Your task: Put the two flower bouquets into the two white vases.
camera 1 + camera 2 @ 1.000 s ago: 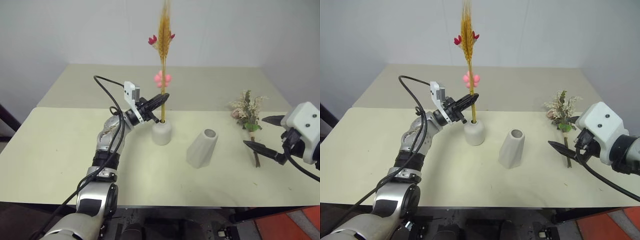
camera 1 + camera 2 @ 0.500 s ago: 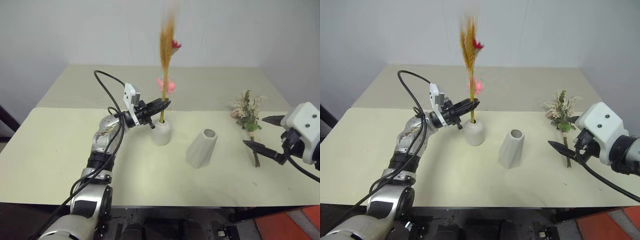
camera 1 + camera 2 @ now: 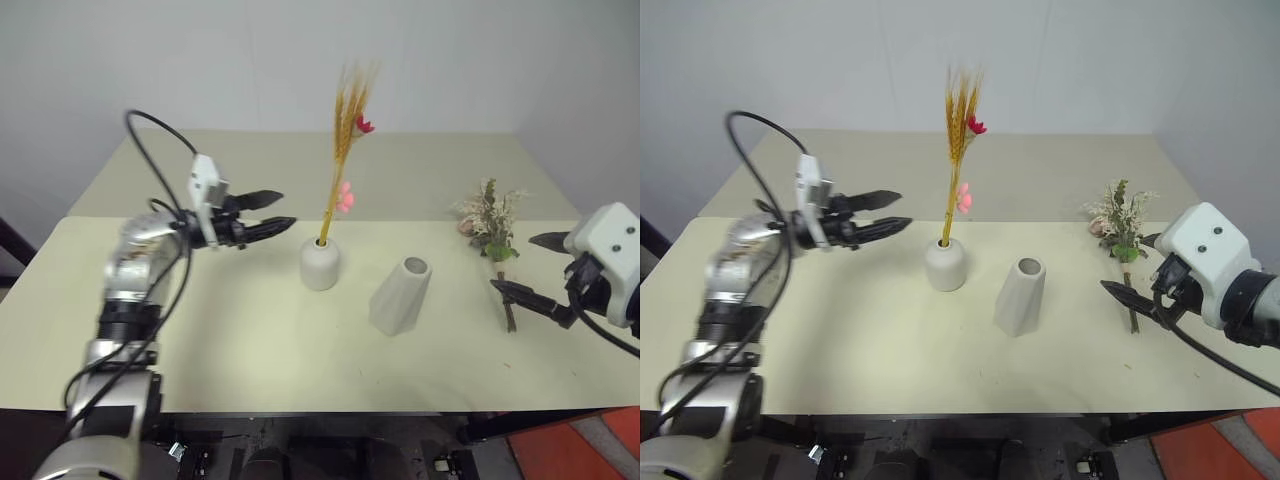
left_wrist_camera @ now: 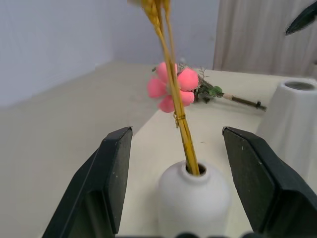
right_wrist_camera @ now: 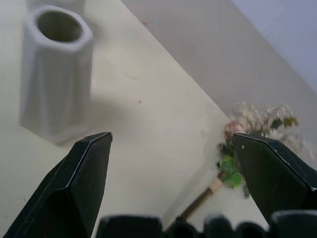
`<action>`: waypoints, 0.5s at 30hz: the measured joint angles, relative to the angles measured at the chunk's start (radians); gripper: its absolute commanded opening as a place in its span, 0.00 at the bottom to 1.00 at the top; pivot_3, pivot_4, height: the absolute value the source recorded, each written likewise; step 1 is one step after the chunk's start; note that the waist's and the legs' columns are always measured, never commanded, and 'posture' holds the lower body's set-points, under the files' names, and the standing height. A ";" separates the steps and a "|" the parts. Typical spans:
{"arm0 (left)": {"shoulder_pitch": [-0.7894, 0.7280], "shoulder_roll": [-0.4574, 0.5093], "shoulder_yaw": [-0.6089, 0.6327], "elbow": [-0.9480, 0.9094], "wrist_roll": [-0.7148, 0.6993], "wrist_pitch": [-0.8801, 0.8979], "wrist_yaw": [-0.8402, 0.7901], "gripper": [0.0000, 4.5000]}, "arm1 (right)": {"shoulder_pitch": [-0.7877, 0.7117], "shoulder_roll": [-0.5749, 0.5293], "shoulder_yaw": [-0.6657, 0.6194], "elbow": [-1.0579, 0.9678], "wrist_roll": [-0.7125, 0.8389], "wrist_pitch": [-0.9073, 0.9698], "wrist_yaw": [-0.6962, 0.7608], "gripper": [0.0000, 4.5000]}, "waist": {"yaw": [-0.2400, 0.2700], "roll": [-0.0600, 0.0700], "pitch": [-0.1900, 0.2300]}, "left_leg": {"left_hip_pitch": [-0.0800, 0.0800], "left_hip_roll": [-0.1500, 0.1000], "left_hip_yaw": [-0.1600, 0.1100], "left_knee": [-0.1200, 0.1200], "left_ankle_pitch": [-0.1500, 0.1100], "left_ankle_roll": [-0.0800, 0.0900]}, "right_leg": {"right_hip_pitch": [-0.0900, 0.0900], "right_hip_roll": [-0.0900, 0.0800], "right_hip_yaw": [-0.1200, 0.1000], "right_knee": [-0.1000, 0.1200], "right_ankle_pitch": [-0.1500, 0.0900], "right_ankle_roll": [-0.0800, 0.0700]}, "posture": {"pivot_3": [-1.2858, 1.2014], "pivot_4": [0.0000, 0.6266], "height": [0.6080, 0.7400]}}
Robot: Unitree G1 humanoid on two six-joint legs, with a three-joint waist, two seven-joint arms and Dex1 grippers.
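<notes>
slim bunch (image 3: 343, 150) in short vase (image 3: 320, 264), left of tall vase (image 3: 400, 296)

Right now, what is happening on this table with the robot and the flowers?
The wheat-like bouquet stands in the short round vase, and the left gripper is open beside it, holding nothing. The tall faceted vase is empty. The bushy dried bouquet lies on the table near the open right gripper, which is not holding it. One bouquet is placed and one is not.

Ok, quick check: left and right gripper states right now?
Left gripper: open, holding nothing, off to the side of the short vase.
Right gripper: open, empty, beside the bushy bouquet.
</notes>
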 measured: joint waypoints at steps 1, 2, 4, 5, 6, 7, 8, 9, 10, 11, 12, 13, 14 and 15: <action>0.008 0.046 0.000 -0.032 0.001 -0.002 -0.036 0.70 | -0.031 -0.020 0.018 0.038 0.001 0.032 -0.007 1.00 | -0.001 0.000 0.000 | 0.000 0.000 0.000 0.000 0.000 0.000 | 0.000 0.000 0.000 0.000 0.000 0.000 | 0.52 0.24 1.00; 0.013 0.084 -0.002 -0.061 0.001 -0.006 -0.072 0.70 | -0.060 -0.039 0.041 0.075 0.002 0.064 -0.013 1.00 | -0.002 0.000 0.000 | 0.001 0.000 0.000 0.000 0.000 0.000 | 0.000 0.000 0.000 0.000 0.000 0.000 | 0.52 0.24 1.00; 0.021 0.147 -0.015 -0.099 0.005 -0.018 -0.134 0.70 | -0.133 -0.066 0.119 0.148 0.004 0.109 -0.016 1.00 | -0.003 0.001 0.000 | 0.000 0.001 0.000 0.000 0.000 0.000 | 0.000 0.000 0.000 0.000 0.000 0.000 | 0.52 0.24 1.00; 0.027 0.172 -0.017 -0.120 0.003 -0.025 -0.163 0.70 | -0.185 -0.068 0.179 0.197 0.005 0.130 -0.016 1.00 | -0.004 0.001 0.000 | 0.000 0.001 0.000 0.000 0.000 0.000 | 0.000 0.000 0.000 0.000 0.000 0.000 | 0.52 0.24 1.00; 0.028 0.187 -0.018 -0.139 -0.001 -0.025 -0.187 0.70 | -0.246 -0.067 0.248 0.253 0.000 0.144 -0.017 1.00 | -0.005 0.000 0.000 | 0.000 0.001 0.001 0.000 0.000 0.000 | 0.000 0.000 0.000 0.000 -0.001 0.000 | 0.52 0.24 1.00; 0.029 0.192 -0.017 -0.160 -0.005 -0.025 -0.202 0.70 | -0.296 -0.061 0.308 0.298 -0.008 0.153 -0.019 1.00 | -0.006 0.001 0.000 | 0.000 0.001 0.001 0.000 0.000 0.000 | 0.000 0.000 0.000 0.000 -0.001 0.000 | 0.52 0.24 1.00; 0.026 0.193 -0.017 -0.177 -0.011 -0.025 -0.208 0.70 | -0.358 -0.038 0.372 0.356 -0.025 0.161 -0.023 1.00 | -0.006 0.000 0.000 | 0.000 0.001 0.001 0.000 0.000 0.000 | 0.000 0.000 0.000 0.000 -0.001 0.000 | 0.52 0.24 1.00; 0.023 0.192 -0.017 -0.196 -0.020 -0.024 -0.210 0.70 | -0.424 -0.003 0.431 0.427 -0.048 0.162 -0.035 1.00 | -0.007 0.000 0.000 | 0.000 0.001 0.001 0.000 0.000 0.000 | 0.000 0.000 0.000 -0.001 -0.001 0.000 | 0.52 0.24 1.00; 0.018 0.188 -0.018 -0.217 -0.026 -0.024 -0.209 0.70 | -0.472 0.027 0.482 0.493 -0.071 0.162 -0.047 1.00 | -0.008 0.001 0.000 | 0.000 0.001 0.001 0.000 0.000 0.000 | -0.001 0.000 0.000 -0.001 0.000 0.000 | 0.52 0.24 1.00; 0.015 0.186 -0.018 -0.232 -0.034 -0.023 -0.208 0.70 | -0.513 0.053 0.528 0.559 -0.094 0.160 -0.052 1.00 | -0.008 0.001 0.000 | -0.001 0.001 0.001 0.000 0.000 0.000 | -0.001 0.000 0.000 0.000 0.000 0.000 | 0.52 0.24 1.00; 0.013 0.185 -0.018 -0.242 -0.040 -0.021 -0.204 0.70 | -0.556 0.079 0.570 0.633 -0.120 0.155 -0.056 1.00 | -0.009 0.001 0.000 | -0.001 0.001 0.001 0.000 0.000 0.000 | -0.002 0.001 0.000 0.000 0.000 0.000 | 0.52 0.24 1.00; 0.012 0.183 -0.018 -0.253 -0.041 -0.021 -0.199 0.70 | -0.587 0.099 0.601 0.697 -0.144 0.145 -0.061 1.00 | -0.008 0.001 0.000 | -0.002 0.001 0.001 0.000 0.000 0.000 | -0.003 0.000 0.000 0.000 0.000 0.000 | 0.52 0.24 1.00; 0.013 0.183 -0.017 -0.257 -0.041 -0.020 -0.193 0.70 | -0.631 0.127 0.630 0.775 -0.170 0.131 -0.064 1.00 | -0.008 0.001 0.000 | -0.002 0.001 0.001 0.000 0.000 0.000 | -0.004 0.001 0.000 0.000 0.000 0.000 | 0.52 0.24 1.00; 0.014 0.179 -0.019 -0.261 -0.040 -0.020 -0.185 0.70 | -0.689 0.161 0.653 0.882 -0.203 0.109 -0.076 1.00 | -0.009 0.001 0.000 | -0.003 0.000 0.001 0.000 0.000 0.000 | -0.005 0.000 0.000 0.000 0.000 0.000 | 0.52 0.24 1.00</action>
